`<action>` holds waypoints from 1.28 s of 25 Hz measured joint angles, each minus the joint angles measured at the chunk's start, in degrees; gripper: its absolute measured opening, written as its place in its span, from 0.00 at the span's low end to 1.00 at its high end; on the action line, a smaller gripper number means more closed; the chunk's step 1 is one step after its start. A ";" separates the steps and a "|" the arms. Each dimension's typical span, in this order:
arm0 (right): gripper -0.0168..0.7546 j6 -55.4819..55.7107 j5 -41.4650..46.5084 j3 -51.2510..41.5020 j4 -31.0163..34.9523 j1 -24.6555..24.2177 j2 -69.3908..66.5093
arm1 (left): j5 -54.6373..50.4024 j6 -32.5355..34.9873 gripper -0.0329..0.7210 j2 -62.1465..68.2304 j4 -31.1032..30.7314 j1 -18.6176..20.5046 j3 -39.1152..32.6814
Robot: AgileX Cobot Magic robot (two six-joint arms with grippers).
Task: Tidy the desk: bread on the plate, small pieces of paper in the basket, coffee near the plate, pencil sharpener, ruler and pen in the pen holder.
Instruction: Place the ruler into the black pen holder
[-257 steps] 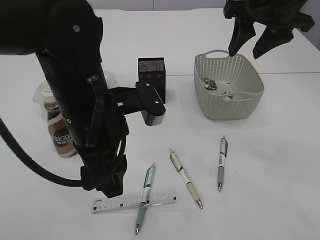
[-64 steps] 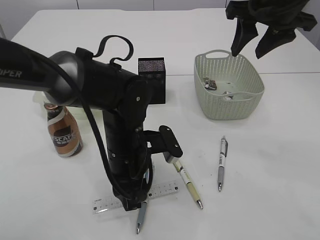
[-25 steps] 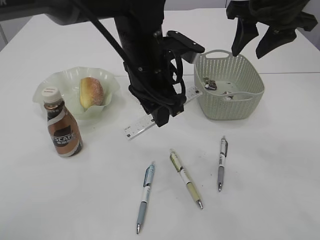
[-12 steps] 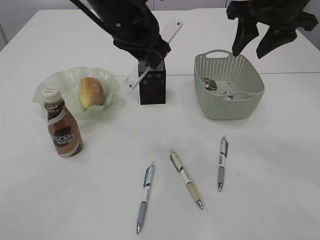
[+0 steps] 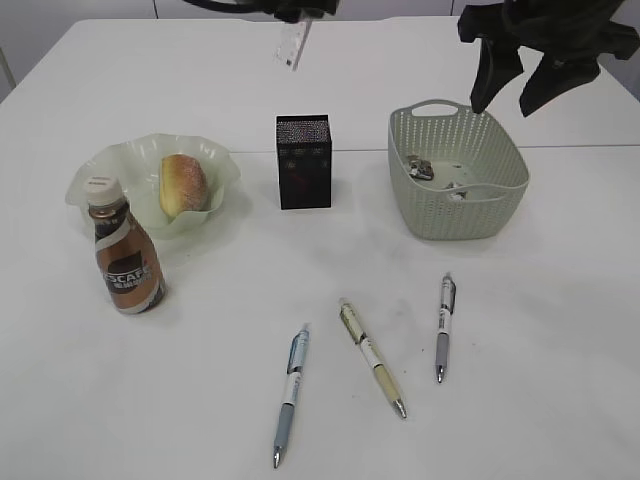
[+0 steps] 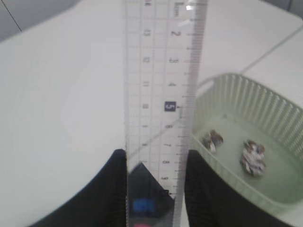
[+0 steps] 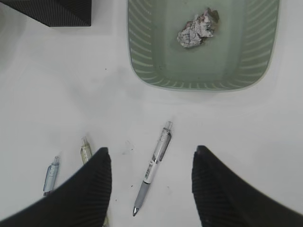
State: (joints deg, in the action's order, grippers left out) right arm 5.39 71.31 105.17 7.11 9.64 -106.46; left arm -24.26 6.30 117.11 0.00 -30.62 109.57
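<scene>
My left gripper [image 6: 156, 163] is shut on the clear ruler [image 6: 163, 94], which stands lengthwise between its fingers. In the exterior view the ruler [image 5: 292, 45] hangs at the top edge, high above the black pen holder [image 5: 303, 162]. The right gripper [image 7: 151, 150] hangs open and empty above a grey pen [image 7: 154, 165]. Three pens lie at the front: blue [image 5: 291, 395], yellow [image 5: 371, 357] and grey [image 5: 444, 325]. Bread [image 5: 182, 184] sits on the green plate [image 5: 95, 170], with the coffee bottle [image 5: 124, 250] beside it. Paper pieces [image 7: 196, 28] lie in the basket [image 5: 458, 200]. The pencil sharpener is inside the pen holder.
The basket [image 6: 265, 109] is below and to the right of the held ruler. The pen holder's corner [image 7: 57, 12] shows at the top left of the right wrist view. The right arm [image 5: 540, 50] hovers over the basket's far rim.
The left arm has lifted the ruler off the table, carried it back over the pen holder and raised it to the top of the view. The right arm has barely moved.
</scene>
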 joint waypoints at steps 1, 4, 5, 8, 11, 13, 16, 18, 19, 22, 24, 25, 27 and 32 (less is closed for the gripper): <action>0.54 0.00 0.00 0.00 -0.50 0.00 0.00 | 2.47 0.00 0.38 0.00 0.00 0.46 0.00; 0.54 0.00 0.00 0.00 -2.31 0.00 0.00 | 10.09 0.00 0.38 0.77 1.16 1.25 0.00; 0.54 -0.10 0.00 0.00 -2.89 0.00 0.00 | 12.29 0.00 0.38 1.40 1.70 1.39 0.00; 0.54 -0.11 0.00 0.00 -4.60 0.00 0.00 | 17.36 0.00 0.38 3.86 2.70 1.51 0.00; 0.54 -0.11 0.00 0.00 -6.00 0.00 0.00 | 20.81 0.00 0.38 6.46 3.08 1.62 0.00; 0.54 -0.11 0.00 0.00 -6.37 0.00 0.00 | 22.03 0.00 0.38 7.89 3.46 1.65 0.00; 0.54 -0.11 0.00 0.00 -6.48 0.00 0.00 | 22.83 0.00 0.38 9.78 4.25 1.74 0.00; 0.54 -0.11 0.00 0.00 -6.71 0.00 0.00 | 23.29 0.00 0.38 10.96 4.76 1.74 0.00; 0.54 -0.11 0.00 0.00 -7.11 0.00 0.00 | 23.60 0.00 0.38 11.49 4.89 1.85 0.00; 0.54 -0.11 0.00 0.00 -7.11 0.00 0.00 | 24.26 0.00 0.38 12.57 4.98 2.20 0.00; 0.54 -0.11 0.00 0.00 -7.11 0.00 0.00 | 24.26 0.00 0.38 13.11 4.98 2.60 0.00; 0.54 -0.11 0.00 0.00 -7.11 0.00 0.00 | 24.26 0.00 0.38 13.35 5.13 2.88 0.00; 0.54 -0.11 0.00 0.00 -7.11 0.00 0.00 | 24.26 0.00 0.38 13.83 5.56 3.25 0.00; 0.54 -0.11 0.00 0.00 -7.11 0.00 0.00 | 24.26 0.00 0.38 15.88 6.97 4.26 0.00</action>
State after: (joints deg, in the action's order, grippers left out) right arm 5.28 71.31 105.17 0.00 9.64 -106.46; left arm 0.00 6.30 133.00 6.97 -26.36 109.57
